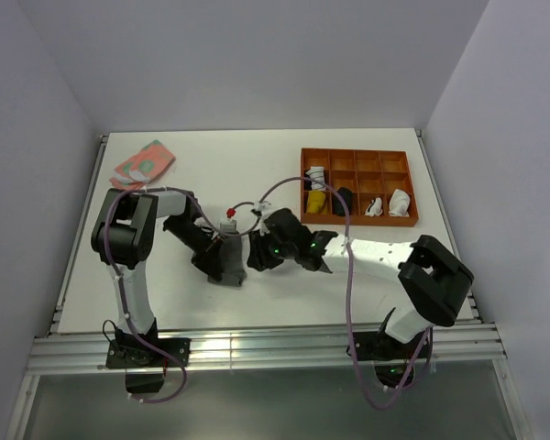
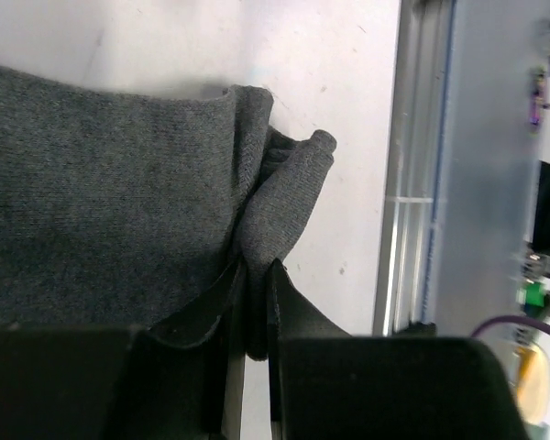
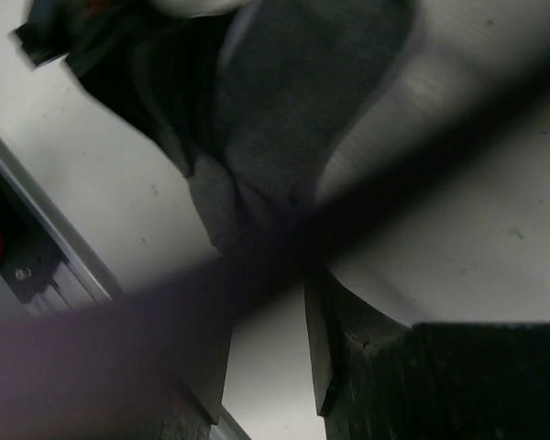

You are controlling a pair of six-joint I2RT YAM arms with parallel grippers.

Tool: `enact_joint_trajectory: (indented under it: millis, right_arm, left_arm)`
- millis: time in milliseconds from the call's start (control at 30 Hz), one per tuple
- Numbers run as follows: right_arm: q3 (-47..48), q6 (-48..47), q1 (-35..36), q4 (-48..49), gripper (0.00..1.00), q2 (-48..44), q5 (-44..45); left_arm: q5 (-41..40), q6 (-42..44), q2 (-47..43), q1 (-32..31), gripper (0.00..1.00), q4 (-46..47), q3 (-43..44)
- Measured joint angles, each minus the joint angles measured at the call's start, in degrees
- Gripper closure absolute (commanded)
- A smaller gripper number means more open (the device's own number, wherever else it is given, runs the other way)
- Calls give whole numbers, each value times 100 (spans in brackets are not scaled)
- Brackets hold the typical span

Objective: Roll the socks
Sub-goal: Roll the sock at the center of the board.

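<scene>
The grey sock (image 1: 231, 266) lies on the white table between the two arms. In the left wrist view the grey sock (image 2: 110, 183) fills the left of the frame, with a folded edge bunched up at its right side. My left gripper (image 2: 257, 280) is shut on that bunched fold; it also shows in the top view (image 1: 216, 260). My right gripper (image 1: 256, 256) is open, its jaws (image 3: 266, 302) apart over bare table right at the near tip of the grey sock (image 3: 284, 119). A blurred purple cable crosses that view. The striped sock cannot be made out.
An orange compartment tray (image 1: 358, 213) at the back right holds several rolled bundles. A pink and green fabric item (image 1: 143, 164) lies at the back left. The table's metal front rail (image 2: 412, 183) runs close to the sock.
</scene>
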State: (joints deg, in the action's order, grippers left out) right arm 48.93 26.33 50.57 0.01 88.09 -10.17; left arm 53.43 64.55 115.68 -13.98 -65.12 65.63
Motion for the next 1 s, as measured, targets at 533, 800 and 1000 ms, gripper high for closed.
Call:
enact_joint_trajectory:
  millis: [533,800,1000]
  right_arm:
    - [1207,-1810,1604,37,53,1532,1132]
    - [1279,-2079,1895,-46,52,1749,1410]
    - [1279,-2138,1985,-92,52,1759,1572]
  left_arm:
    - [4,352,953,2,100,-1222,590]
    - [-28,341,984,2,100,-1266,603]
    - [-33,334,1034,2,100,-1316,651]
